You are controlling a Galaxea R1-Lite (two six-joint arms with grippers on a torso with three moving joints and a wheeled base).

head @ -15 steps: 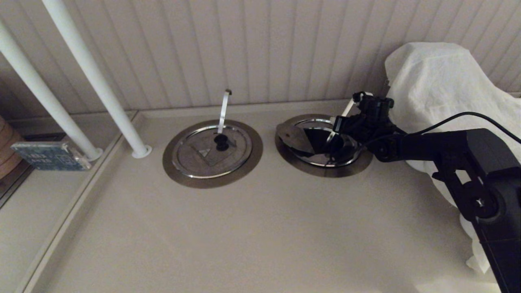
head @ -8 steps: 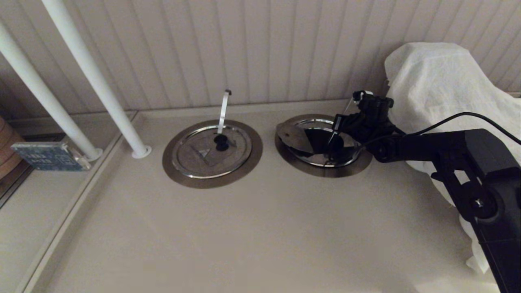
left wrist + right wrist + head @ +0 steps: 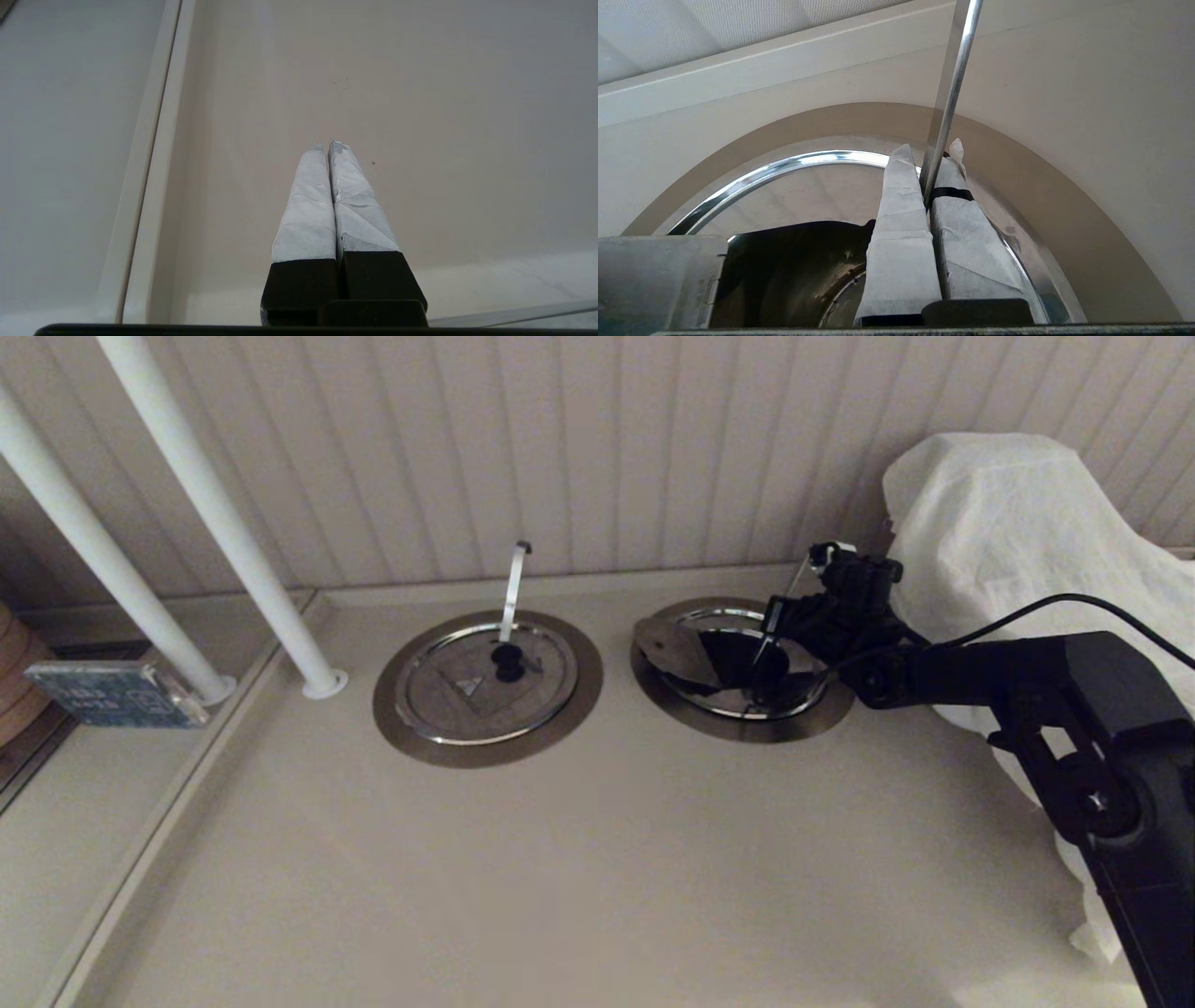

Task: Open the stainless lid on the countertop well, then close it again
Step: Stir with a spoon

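The stainless lid sits folded open over the left part of the countertop well, leaving the dark bowl exposed toward the robot's right. Its slanted steel strip rises from inside the well and leans up and away toward the wall – that long axis is what the coming move likely turns on. The right gripper is pinched tight on the strip's lower part, directly above the opening. Closing probably means guiding the strip along its slant. The twin lid lies flat, well to the left. The left gripper hangs with its fingers pressed together over bare countertop – far from either well.
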